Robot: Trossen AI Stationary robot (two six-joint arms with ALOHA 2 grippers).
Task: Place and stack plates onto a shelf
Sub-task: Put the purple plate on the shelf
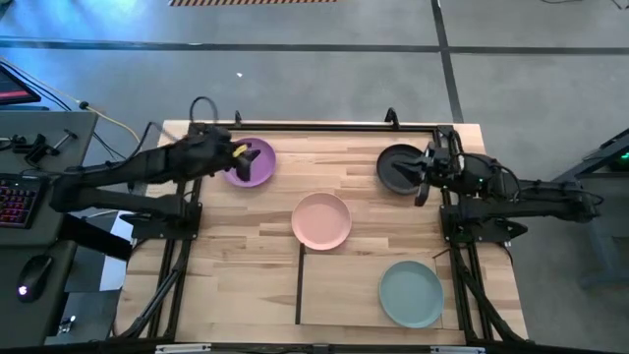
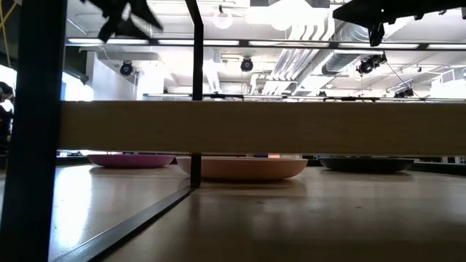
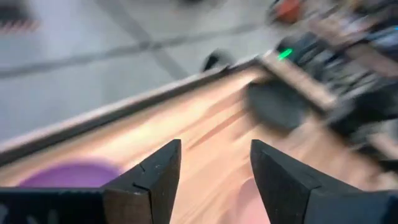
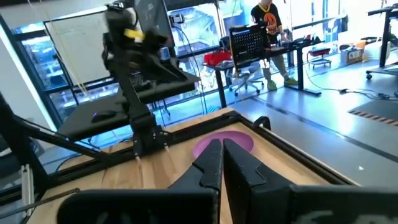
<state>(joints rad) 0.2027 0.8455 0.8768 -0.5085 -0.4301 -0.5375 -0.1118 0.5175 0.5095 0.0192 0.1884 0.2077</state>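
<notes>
Only the pale blue-green plate [image 1: 411,293] sits on the shelf [image 1: 339,285]; three wait, left end effector [image 3: 214,168] spread apart, right end effector [image 4: 222,163] pinched together.

Butcher-block table [image 1: 246,256] carrying purple plate [image 1: 254,167], black plate [image 1: 396,168], pink plate [image 1: 321,220], shelf [image 1: 339,290] bearing blue-green plate [image 1: 411,293]
</notes>
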